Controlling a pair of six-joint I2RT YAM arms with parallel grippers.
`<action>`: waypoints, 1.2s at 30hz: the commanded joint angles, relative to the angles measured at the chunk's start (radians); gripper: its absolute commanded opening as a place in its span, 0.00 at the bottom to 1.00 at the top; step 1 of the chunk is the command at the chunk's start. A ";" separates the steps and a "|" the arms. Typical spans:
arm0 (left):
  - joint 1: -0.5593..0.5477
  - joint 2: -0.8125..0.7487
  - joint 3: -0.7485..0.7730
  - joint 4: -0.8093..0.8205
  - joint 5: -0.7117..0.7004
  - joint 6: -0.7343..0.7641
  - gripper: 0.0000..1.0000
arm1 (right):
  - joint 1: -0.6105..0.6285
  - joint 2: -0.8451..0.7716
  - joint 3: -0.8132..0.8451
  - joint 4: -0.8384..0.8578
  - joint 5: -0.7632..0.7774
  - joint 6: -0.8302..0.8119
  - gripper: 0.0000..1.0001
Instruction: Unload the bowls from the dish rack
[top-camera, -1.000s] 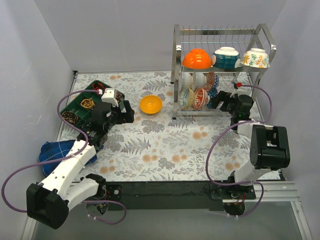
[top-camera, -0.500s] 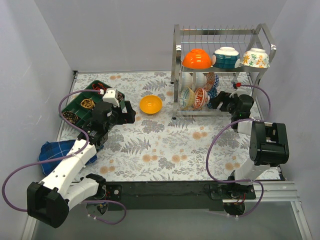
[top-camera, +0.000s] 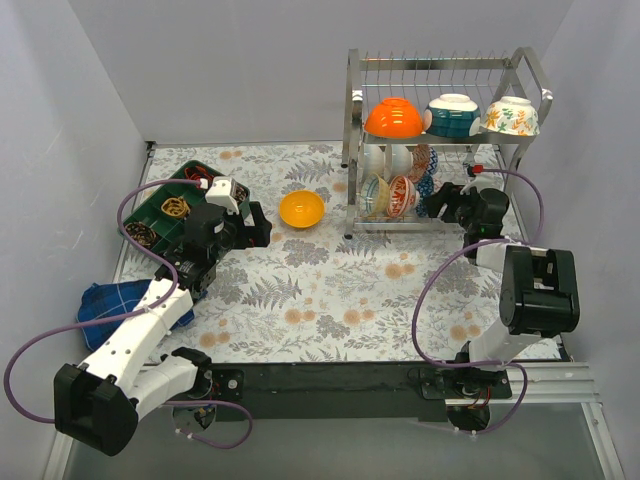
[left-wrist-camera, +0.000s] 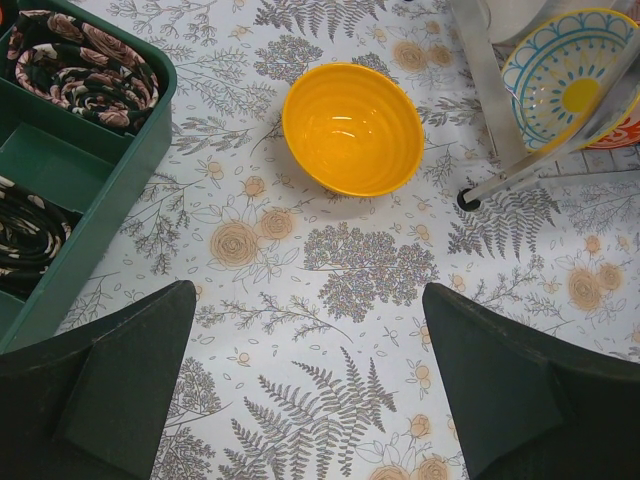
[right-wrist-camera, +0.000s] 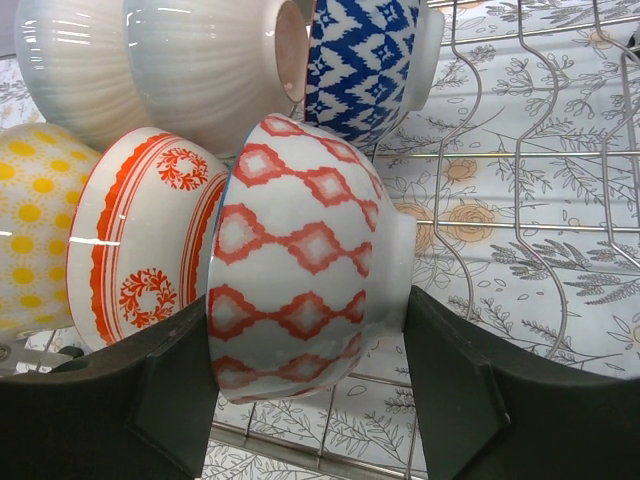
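Note:
The chrome dish rack (top-camera: 352, 100) stands at the back right. Its top shelf holds an orange bowl (top-camera: 393, 118), a teal bowl (top-camera: 452, 115) and a floral bowl (top-camera: 510, 117). Several bowls stand on edge on the lower shelf. My right gripper (top-camera: 436, 203) reaches into that shelf. In the right wrist view it (right-wrist-camera: 308, 350) is shut on a red-diamond patterned bowl (right-wrist-camera: 300, 260), one finger on the rim side and one at the foot. A yellow bowl (top-camera: 301, 209) sits upright on the table. My left gripper (left-wrist-camera: 310, 370) is open and empty, near it (left-wrist-camera: 350, 128).
A green compartment tray (top-camera: 160, 200) lies at the far left, and a blue cloth (top-camera: 110, 300) lies near it. Beside the held bowl stand a blue-patterned bowl (right-wrist-camera: 365, 60), a red-trimmed bowl (right-wrist-camera: 145, 230) and a yellow-dotted bowl (right-wrist-camera: 35, 220). Rack wires (right-wrist-camera: 520, 225) run behind.
My right gripper has closed on the bowl in the lower shelf. My left gripper has shifted slightly right. The bowls have not moved.

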 joint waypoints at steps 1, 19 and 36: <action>-0.002 -0.009 -0.008 0.016 0.009 0.000 0.98 | 0.006 -0.092 0.011 0.070 -0.020 -0.020 0.22; -0.002 -0.003 -0.008 0.020 0.044 -0.004 0.98 | 0.006 -0.319 -0.075 -0.027 0.199 -0.044 0.04; -0.007 0.040 -0.011 0.048 0.185 -0.041 0.98 | 0.014 -0.721 -0.283 -0.224 0.024 0.307 0.01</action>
